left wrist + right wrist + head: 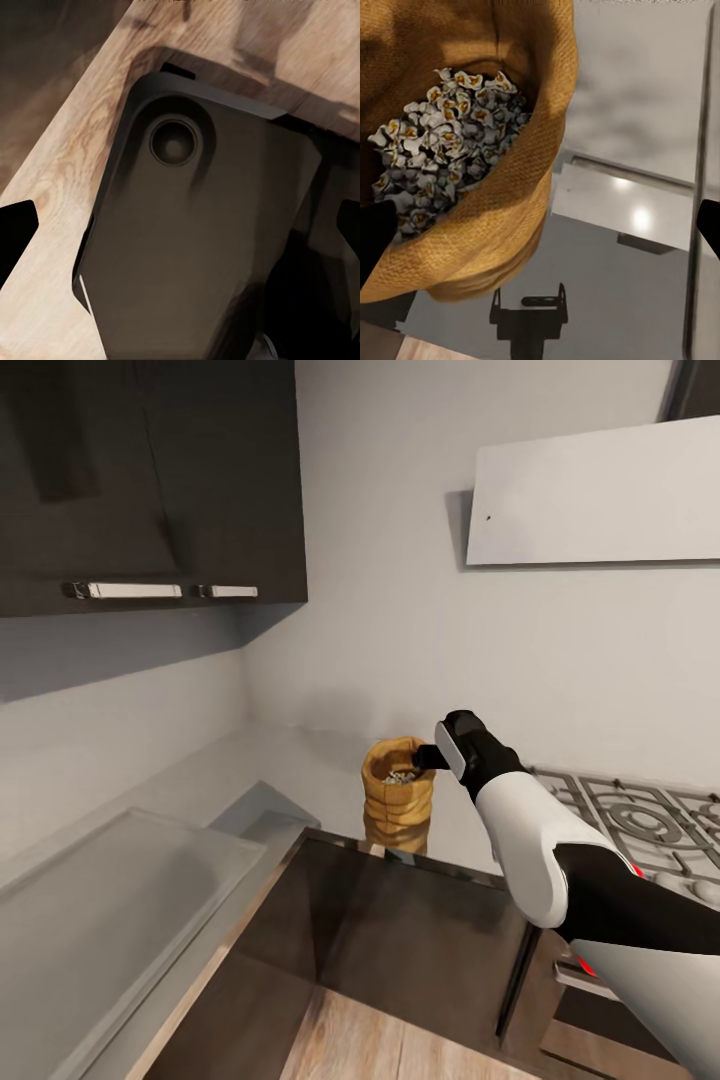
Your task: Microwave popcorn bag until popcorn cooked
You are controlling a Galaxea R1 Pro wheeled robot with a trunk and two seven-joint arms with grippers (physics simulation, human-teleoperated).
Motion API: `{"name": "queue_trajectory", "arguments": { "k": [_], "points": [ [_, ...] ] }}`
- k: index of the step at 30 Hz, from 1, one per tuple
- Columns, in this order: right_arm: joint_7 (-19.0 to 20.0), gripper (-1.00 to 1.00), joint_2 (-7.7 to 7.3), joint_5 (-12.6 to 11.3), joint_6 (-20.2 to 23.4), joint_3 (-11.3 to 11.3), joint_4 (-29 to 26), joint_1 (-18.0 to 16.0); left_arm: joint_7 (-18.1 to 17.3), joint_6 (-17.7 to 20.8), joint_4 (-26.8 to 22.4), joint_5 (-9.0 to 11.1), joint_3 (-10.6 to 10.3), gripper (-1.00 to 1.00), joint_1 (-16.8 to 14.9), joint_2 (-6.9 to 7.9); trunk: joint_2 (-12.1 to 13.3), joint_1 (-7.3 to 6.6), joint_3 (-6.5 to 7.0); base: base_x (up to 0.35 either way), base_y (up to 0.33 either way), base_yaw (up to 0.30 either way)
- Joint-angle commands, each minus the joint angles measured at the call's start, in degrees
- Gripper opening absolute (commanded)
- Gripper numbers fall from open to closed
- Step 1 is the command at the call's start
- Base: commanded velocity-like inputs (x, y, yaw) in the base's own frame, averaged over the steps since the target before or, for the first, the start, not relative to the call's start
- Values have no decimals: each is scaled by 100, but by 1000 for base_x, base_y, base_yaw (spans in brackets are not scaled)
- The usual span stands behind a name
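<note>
The popcorn bag (398, 815), a mustard-tan sack with a rolled rim, stands upright on the grey countertop (290, 755) close to its front edge. Whitish popcorn (442, 142) lies inside it, well below the rim. My right gripper (426, 757) is at the bag's rim on the hob side. In the right wrist view the right gripper (544, 232) is open, one fingertip (375, 244) over the bag's side and the other well clear of it. My left gripper (181, 229) hangs open above the robot's dark base (195, 247). The microwave is out of view.
A grey gas hob (640, 820) lies right of the bag, under a flat white hood (600, 495). Dark upper cabinets (150, 480) hang at the left. A pale basin-like slab (100, 900) sits on the left run of counter. Dark cabinet fronts (400, 930) and wood floor (380, 1050) lie below.
</note>
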Motion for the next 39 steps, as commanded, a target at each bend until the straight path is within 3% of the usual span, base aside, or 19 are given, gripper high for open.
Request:
{"name": "queue_trajectory", "arguments": {
  "k": [1, 6, 9, 13, 27, 39],
  "points": [
    [-2, 100, 8, 38, 21, -43, -7, -4, -10, -7, -8, 33, -6, 100, 2, -1, -4, 1, -6, 99, 0, 0],
    [-3, 100, 8, 4, -133, -43, 67, -4, -9, -26, -8, 34, -3, 100, 2, 4, -4, 1, -6, 41, 0, 0],
    [-3, 100, 8, -29, -464, -43, 384, -4, -9, -29, -8, 34, -1, 100, 0, 6, -4, 1, -6, 3, 0, 0],
    [13, 100, 8, -32, -1247, -43, 977, -4, -9, -30, -8, 34, 0, 100, 0, 5, -4, 1, -6, 0, 0, 0],
    [14, 100, 8, 1, -1308, -40, 1013, -4, -9, -9, -8, 50, 34, 100, 1, -2, -4, 1, -6, 2, 0, 0],
    [10, 100, 8, -45, -1319, -48, 1129, -4, -18, 25, -8, 43, 29, 100, 2, 5, -4, 1, -6, 205, 0, 0]
  ]
}}
